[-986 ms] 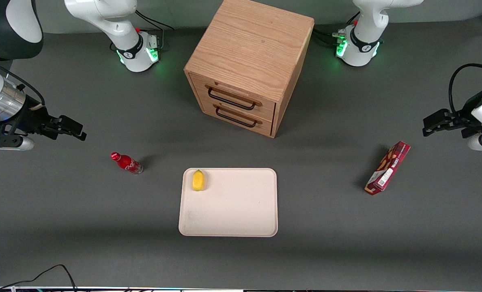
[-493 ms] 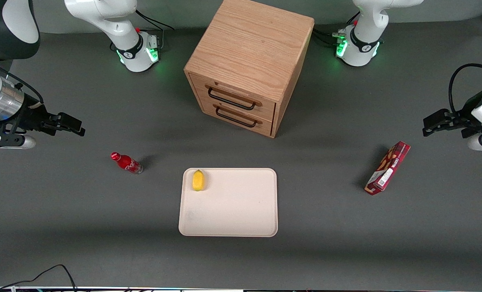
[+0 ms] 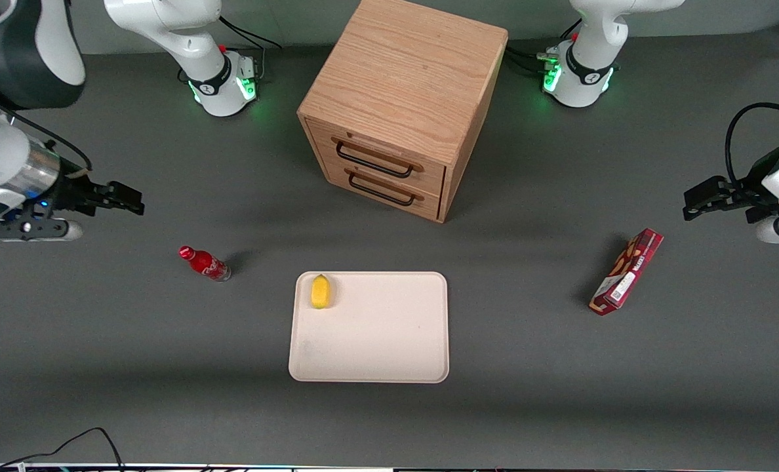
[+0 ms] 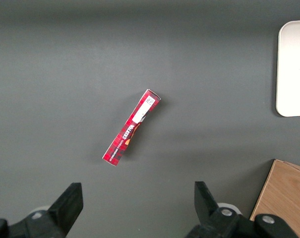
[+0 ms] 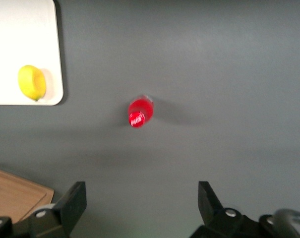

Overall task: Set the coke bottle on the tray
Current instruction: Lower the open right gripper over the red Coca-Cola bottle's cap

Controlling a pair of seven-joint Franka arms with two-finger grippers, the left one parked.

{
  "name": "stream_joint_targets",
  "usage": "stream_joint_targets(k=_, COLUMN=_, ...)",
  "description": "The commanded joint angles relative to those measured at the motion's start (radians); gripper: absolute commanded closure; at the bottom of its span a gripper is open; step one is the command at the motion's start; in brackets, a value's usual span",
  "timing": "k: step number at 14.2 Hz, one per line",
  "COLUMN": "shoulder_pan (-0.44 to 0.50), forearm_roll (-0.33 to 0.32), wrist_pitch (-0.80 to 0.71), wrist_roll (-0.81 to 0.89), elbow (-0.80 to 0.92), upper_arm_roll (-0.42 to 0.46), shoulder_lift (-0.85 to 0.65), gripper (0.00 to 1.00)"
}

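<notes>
The tool [image 3: 130, 198] is hanging wide open above the bench [image 3: 101, 341], the coke bottle [image 3: 204, 263] standing below it, the tray [image 3: 389, 341] lying well apart

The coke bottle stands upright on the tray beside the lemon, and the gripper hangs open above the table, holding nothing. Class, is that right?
Not quite. The coke bottle stands upright on the bare table, apart from the tray; only the lemon is on the tray. The front view shows this. The gripper does hang open above the table, holding nothing.
</notes>
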Motion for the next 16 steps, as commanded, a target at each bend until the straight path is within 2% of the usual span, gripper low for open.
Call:
stream_joint_targets(k=1, shoulder_pan=0.004, forearm_roll=-0.018, wrist_pitch=0.211, wrist_roll=-0.019, elbow=-0.166, upper_arm_roll=0.033, shoulder_lift=-0.001, gripper=0.00)
stream_joint_targets(k=5, shoulder_pan=0.006, forearm_roll=-0.021, wrist_pitch=0.521, wrist_roll=-0.020, elbow=-0.367, upper_arm_roll=0.036, shoulder_lift=0.030, gripper=0.00)
stream_joint_targets(k=8, shoulder_pan=0.004, forearm_roll=-0.061, wrist_pitch=0.600, wrist_roll=-0.022, elbow=-0.381, upper_arm_roll=0.036, shoulder_lift=0.091, gripper=0.00)
stream_joint_targets(k=11, shoulder_pan=0.004, forearm_roll=-0.061, wrist_pitch=0.643, wrist_roll=-0.022, elbow=-0.383, upper_arm_roll=0.036, shoulder_lift=0.125, gripper=0.02)
stream_joint_targets(k=12, shoulder_pan=0.004, forearm_roll=-0.061, wrist_pitch=0.646, wrist_roll=-0.022, elbow=-0.383, upper_arm_roll=0.036, shoulder_lift=0.126, gripper=0.11)
stream_joint_targets(k=13, shoulder_pan=0.004, forearm_roll=-0.061, wrist_pitch=0.645, wrist_roll=-0.020, elbow=-0.383, upper_arm_roll=0.036, shoulder_lift=0.125, gripper=0.27)
stream_joint_targets(k=14, shoulder_pan=0.004, forearm_roll=-0.061, wrist_pitch=0.643, wrist_roll=-0.020, elbow=-0.383, upper_arm_roll=0.036, shoulder_lift=0.125, gripper=0.53)
stream_joint_targets(k=16, shoulder_pan=0.004, forearm_roll=-0.061, wrist_pitch=0.637, wrist_roll=-0.020, elbow=-0.384, upper_arm_roll=0.036, shoulder_lift=0.119, gripper=0.97)
